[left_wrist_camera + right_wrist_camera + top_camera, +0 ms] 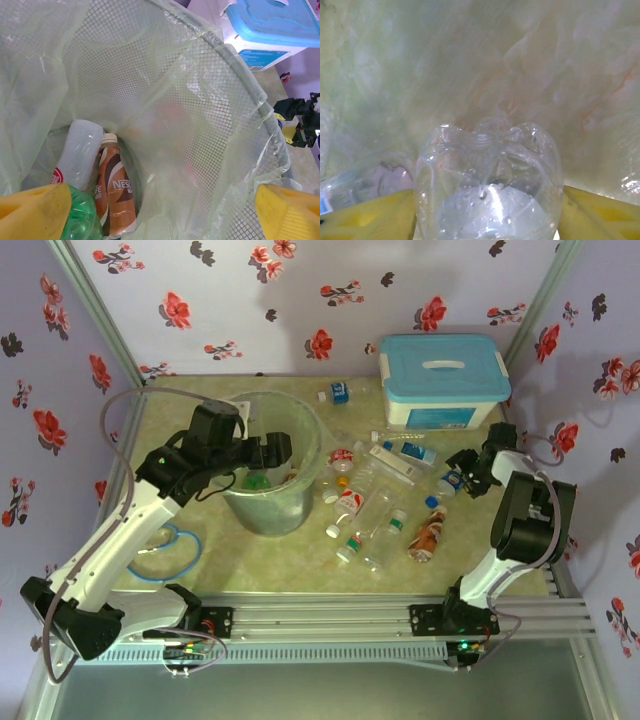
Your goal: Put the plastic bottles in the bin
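My left gripper (270, 450) hangs open over the bin (262, 512), a grey mesh bucket lined with a clear bag (165, 75). Nothing sits between its yellow pads (32, 210). At the bin's bottom lie a brown-labelled bottle (116, 190), a clear bottle (80, 150) and a green one (80, 220). Several more plastic bottles (378, 530) lie scattered on the table right of the bin. My right gripper (460, 472) is low at the right edge of that pile. Its yellow pads (370, 215) are closing around a clear bottle (487, 185), whose base points away from the camera.
A white box with a light-blue lid (445, 380) stands at the back right. A blue cable loop (165, 545) lies on the mat left of the bin. Flowered walls close in the back and sides.
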Motion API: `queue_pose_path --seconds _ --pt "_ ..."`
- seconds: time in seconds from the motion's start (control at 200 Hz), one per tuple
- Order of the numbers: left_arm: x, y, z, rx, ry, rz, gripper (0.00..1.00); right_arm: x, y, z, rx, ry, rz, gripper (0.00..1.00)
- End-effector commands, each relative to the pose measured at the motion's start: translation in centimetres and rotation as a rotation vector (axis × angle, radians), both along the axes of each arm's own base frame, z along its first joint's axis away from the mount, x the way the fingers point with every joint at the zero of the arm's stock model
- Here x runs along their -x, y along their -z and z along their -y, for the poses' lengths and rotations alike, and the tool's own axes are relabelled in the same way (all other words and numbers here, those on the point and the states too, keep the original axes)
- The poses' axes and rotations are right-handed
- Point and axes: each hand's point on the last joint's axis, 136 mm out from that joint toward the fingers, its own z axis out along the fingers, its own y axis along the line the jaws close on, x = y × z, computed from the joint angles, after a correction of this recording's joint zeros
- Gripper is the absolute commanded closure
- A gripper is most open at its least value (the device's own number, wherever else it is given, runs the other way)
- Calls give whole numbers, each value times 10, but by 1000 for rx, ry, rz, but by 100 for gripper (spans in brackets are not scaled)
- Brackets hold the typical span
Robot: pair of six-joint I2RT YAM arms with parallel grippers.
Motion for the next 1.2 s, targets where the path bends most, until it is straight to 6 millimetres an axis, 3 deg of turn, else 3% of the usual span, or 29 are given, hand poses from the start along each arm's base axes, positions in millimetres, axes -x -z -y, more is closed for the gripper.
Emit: queue_pose_path --seconds 0.0,0.28,0.455,0.63,0.825,1.03,1.195 --pt "-4 -11 8 37 4 23 5 3 -17 0 -9 -11 43 30" --pt "-6 -9 13 35 16 21 5 11 -28 2 -10 -18 63 44" --pt "-6 -14 16 38 30 26 5 13 -44 -2 -25 -28 97 44" --pt "-7 -25 20 35 62 48 4 15 -83 -14 -57 -79 158 44" --pt "-9 -55 46 59 167 86 4 23 -129 -41 -145 -149 284 44" --pt "-2 -85 91 62 296 137 4 32 -178 -87 -230 -246 395 44" --pt "13 -96 132 62 439 140 4 32 -235 -130 -304 -356 538 44"
